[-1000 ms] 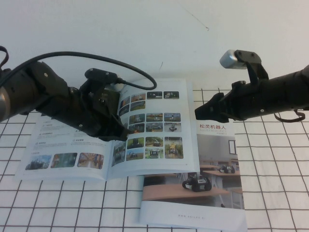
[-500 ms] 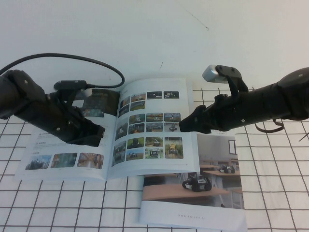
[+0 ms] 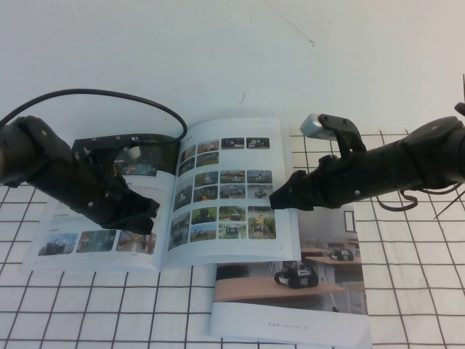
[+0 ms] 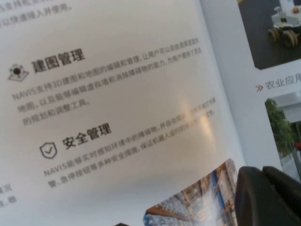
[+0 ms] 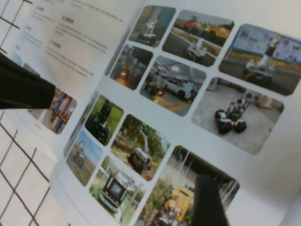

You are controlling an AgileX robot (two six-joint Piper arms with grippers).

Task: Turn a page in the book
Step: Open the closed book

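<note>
The book point(image 3: 171, 251) lies open on the checked cloth. Its right-hand page point(image 3: 232, 193) shows rows of small colour photos and lies flat; it fills the right wrist view point(image 5: 178, 89). My left gripper point(image 3: 150, 216) is shut and rests low over the left text leaf point(image 3: 69, 214), near the spine; its fingers point(image 4: 277, 197) sit beside a warehouse photo. My right gripper point(image 3: 276, 198) is at the photo page's outer edge, open, its tip point(image 5: 207, 202) over the yellow-vehicle photo. My left arm hides part of the dark banner.
A second brochure point(image 3: 305, 291) with a robot-on-table cover lies under the book's lower right corner. The white cloth with a black grid point(image 3: 414, 291) covers the table. A black cable point(image 3: 109, 93) arcs behind my left arm.
My right gripper has moved left and down to the photo page's outer edge. My left gripper has drawn back left from the spine and settled lower on the left leaf.
</note>
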